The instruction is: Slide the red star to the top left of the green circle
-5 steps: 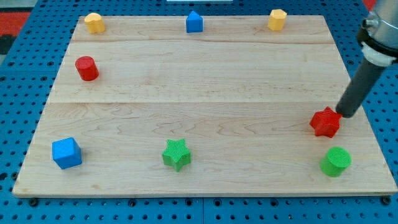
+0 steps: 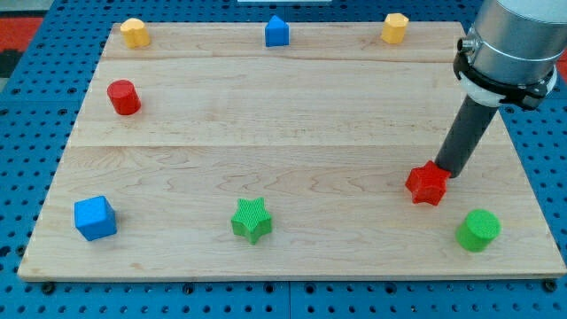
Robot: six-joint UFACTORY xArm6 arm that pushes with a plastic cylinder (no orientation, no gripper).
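Note:
The red star point(image 2: 426, 184) lies on the wooden board at the lower right. The green circle point(image 2: 478, 229) stands below and to the right of it, apart from it. My tip point(image 2: 447, 171) touches the star's upper right edge. The dark rod rises from there toward the view's top right.
Other blocks on the board point(image 2: 283, 115): a green star point(image 2: 252, 220), a blue cube point(image 2: 95, 218), a red cylinder point(image 2: 124, 97), a yellow block point(image 2: 134, 32), a blue block point(image 2: 277, 31) and a yellow hexagon point(image 2: 394, 27). The board's right edge lies close to the green circle.
My tip has moved left and slightly down, pushing the red star to the left by a short way. The green circle has not moved.

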